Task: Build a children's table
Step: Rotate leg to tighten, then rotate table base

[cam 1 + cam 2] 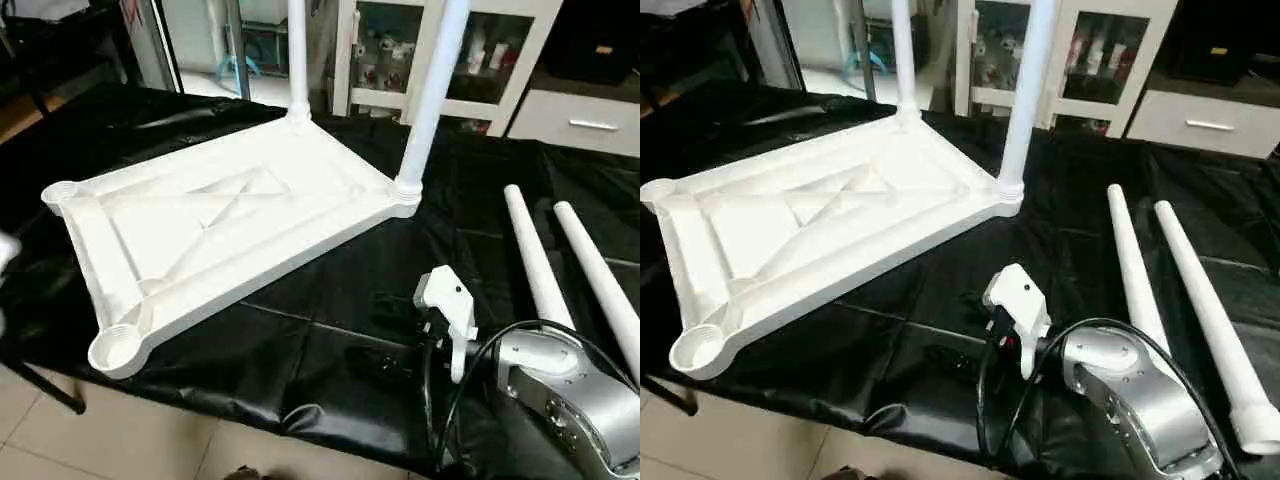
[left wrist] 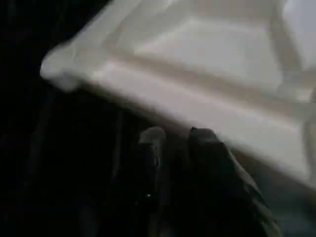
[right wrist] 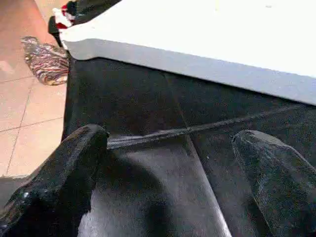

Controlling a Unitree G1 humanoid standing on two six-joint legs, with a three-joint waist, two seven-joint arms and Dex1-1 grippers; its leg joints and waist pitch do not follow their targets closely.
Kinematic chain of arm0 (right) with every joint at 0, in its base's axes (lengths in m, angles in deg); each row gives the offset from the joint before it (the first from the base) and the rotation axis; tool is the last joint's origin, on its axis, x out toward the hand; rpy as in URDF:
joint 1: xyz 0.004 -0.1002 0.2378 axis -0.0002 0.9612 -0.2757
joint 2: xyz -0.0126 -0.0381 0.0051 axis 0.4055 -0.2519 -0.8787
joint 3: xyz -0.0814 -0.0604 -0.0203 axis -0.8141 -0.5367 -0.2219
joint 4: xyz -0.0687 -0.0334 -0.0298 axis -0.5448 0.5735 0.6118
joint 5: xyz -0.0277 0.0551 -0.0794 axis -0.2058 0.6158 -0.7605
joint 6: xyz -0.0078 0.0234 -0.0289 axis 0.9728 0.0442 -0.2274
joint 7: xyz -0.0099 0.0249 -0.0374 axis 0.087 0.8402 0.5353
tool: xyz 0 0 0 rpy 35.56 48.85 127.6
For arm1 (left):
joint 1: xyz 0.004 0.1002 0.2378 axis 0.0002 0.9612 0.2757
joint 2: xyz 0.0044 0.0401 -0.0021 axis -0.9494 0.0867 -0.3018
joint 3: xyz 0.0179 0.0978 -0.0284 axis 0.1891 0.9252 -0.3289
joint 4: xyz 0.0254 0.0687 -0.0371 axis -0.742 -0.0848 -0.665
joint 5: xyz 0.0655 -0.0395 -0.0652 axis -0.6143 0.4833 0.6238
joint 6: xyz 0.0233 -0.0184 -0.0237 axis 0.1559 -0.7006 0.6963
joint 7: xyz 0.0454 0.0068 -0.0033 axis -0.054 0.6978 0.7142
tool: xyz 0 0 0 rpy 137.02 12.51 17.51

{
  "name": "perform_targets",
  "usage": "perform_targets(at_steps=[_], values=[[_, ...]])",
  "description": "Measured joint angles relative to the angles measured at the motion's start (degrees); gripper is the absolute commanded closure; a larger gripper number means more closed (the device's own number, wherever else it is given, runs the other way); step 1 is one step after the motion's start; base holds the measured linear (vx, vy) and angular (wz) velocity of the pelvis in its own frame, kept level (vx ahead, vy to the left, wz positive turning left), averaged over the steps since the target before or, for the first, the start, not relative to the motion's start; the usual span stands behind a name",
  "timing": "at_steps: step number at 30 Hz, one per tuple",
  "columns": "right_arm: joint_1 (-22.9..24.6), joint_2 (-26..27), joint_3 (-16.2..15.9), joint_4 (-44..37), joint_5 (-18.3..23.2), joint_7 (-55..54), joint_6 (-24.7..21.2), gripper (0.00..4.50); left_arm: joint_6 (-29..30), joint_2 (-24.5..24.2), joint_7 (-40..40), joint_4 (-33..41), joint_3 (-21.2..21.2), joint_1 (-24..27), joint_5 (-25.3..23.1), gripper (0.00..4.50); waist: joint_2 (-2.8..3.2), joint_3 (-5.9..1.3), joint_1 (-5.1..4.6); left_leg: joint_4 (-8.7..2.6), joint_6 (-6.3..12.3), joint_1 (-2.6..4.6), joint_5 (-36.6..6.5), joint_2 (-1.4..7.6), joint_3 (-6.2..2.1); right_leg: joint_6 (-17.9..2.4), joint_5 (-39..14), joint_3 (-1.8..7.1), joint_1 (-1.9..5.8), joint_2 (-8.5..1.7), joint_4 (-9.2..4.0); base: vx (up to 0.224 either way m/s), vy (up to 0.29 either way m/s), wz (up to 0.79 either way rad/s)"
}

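Observation:
The children's table top point(image 1: 230, 230) lies upside down on the black-covered work table, its ribbed X-braced underside facing up. Two white legs point(image 1: 432, 90) stand upright in its far corner sockets. The near socket point(image 1: 115, 350) and the left socket point(image 1: 60, 190) are empty. Two loose legs point(image 1: 535, 255) lie side by side on the cover at the right. My right gripper point(image 3: 173, 163) hovers wide open over the black cover, just off the top's long near edge point(image 3: 197, 59), with nothing between its fingers. Beside a corner of the top point(image 2: 197, 64), my left gripper point(image 2: 175, 138) has its fingers a narrow gap apart and empty.
The work table's front edge point(image 1: 250, 415) runs close below the top's near corner, with tiled floor beyond. A black cable point(image 1: 470, 350) loops over my right forearm. A glass-door cabinet point(image 1: 480, 50) and a white drawer unit point(image 1: 590, 120) stand behind. A patterned cloth point(image 3: 47, 59) lies on the floor.

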Motion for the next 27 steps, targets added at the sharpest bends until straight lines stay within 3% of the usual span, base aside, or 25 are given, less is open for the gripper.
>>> perform_targets(at_steps=[6,12,17,24,27], values=[[-0.1,-0.4,0.0,0.0,0.0,0.0,0.0,0.00,0.3,-1.6,0.1,-2.8,1.2,2.1,-3.2,3.40,-0.16,-0.10,0.11,0.00,0.00,0.05,0.0,0.00,0.00,0.0,0.0,0.00,0.03,0.00,0.00,0.000,0.000,0.00],[-0.2,-0.8,0.0,0.0,0.0,0.0,0.0,0.00,4.9,0.7,6.2,4.6,5.2,2.4,2.1,3.40,-0.19,-0.11,-0.01,-0.01,-0.02,0.73,0.0,-0.02,0.02,0.0,0.0,0.05,0.25,0.00,-0.01,0.000,0.000,0.00],[-0.2,-1.3,0.1,0.0,0.0,0.0,0.1,0.00,8.8,2.8,10.2,10.5,7.3,2.2,6.2,3.40,-0.16,-0.10,-0.46,-0.07,-0.03,0.79,0.0,-0.01,0.00,0.0,0.0,0.03,0.32,0.01,0.00,0.000,0.000,0.00],[-0.2,-1.6,0.3,0.0,0.3,0.0,0.1,0.00,15.0,3.3,14.0,16.4,13.2,2.3,8.4,3.40,-0.17,-0.12,-1.57,-0.07,-0.03,0.78,0.0,-0.05,0.01,0.0,0.0,0.09,0.35,0.01,0.02,0.000,0.000,0.00],[-0.1,-1.6,0.9,0.1,0.3,0.0,0.1,0.00,15.6,5.3,13.8,16.7,15.3,0.9,8.3,3.40,0.04,-0.16,-1.61,-0.07,-0.03,0.76,0.0,-0.09,0.01,0.0,0.0,0.14,0.36,0.00,0.03,0.000,0.000,0.00]])
